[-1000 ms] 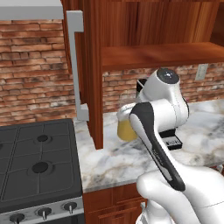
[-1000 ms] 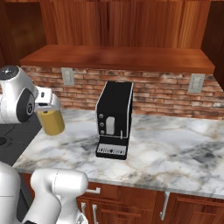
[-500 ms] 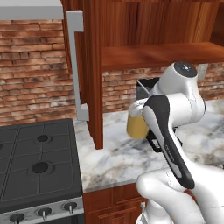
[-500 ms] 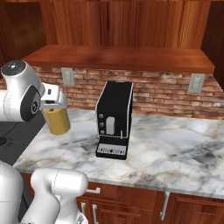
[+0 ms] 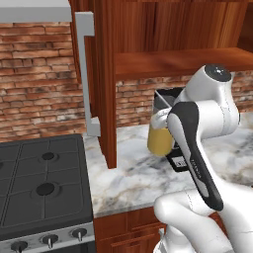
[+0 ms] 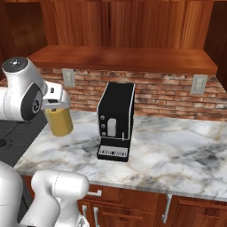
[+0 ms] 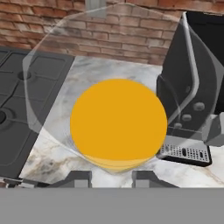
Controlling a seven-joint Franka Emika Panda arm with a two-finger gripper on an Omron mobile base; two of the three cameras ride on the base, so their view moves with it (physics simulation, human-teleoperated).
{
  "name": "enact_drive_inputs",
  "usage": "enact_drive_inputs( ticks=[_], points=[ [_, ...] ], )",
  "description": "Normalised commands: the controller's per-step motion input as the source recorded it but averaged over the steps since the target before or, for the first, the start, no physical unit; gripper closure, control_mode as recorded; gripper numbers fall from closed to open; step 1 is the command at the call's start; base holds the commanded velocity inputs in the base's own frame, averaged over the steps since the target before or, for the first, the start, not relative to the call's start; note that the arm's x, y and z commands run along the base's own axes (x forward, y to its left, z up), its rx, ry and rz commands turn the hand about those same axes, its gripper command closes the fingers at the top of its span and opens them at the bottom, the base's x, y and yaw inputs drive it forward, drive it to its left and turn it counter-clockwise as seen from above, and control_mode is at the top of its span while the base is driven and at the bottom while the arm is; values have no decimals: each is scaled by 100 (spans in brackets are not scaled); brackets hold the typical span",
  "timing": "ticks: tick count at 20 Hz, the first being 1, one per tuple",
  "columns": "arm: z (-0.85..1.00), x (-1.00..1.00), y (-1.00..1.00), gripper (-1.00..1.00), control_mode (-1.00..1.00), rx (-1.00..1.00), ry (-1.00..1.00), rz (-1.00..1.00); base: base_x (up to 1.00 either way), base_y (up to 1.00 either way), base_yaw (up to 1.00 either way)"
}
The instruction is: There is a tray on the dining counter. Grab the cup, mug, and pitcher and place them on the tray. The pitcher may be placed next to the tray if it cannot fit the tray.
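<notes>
My gripper (image 6: 56, 105) is shut on the pitcher (image 6: 60, 122), a clear glass cylinder of orange-yellow liquid. I hold it upright by its top, a little above the marble worktop (image 6: 168, 155), left of the coffee machine. From the left base view the pitcher (image 5: 159, 139) peeks out beside my forearm. Looking down in the hand view, the liquid (image 7: 118, 124) is a round orange disc, with my gripper (image 7: 113, 177) at its near rim. The tray, cup, mug and dining counter are out of view.
A black coffee machine (image 6: 116, 122) stands on the worktop just right of the pitcher. A dark stove (image 5: 39, 183) lies to the left. A wood cabinet post (image 5: 105, 84) and a wood shelf (image 6: 124, 60) hang above.
The pitcher has travelled to the right with my gripper, closer to the coffee machine, and sits slightly higher. The grip has not changed.
</notes>
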Motion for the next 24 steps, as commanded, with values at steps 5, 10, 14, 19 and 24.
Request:
enact_drive_inputs(
  ticks=[5,10,14,19,24],
  points=[
    [0,0,-23,100,-100,0,0,0,0,0,0],
    [0,-1,-4,100,-100,0,2,0,0,0,0],
    [6,0,-2,100,-100,0,5,-3,0,0,0],
    [2,0,-5,100,-100,0,4,-12,0,0,0],
    [0,0,-12,100,-100,0,4,-10,0,0,0]
  ],
)
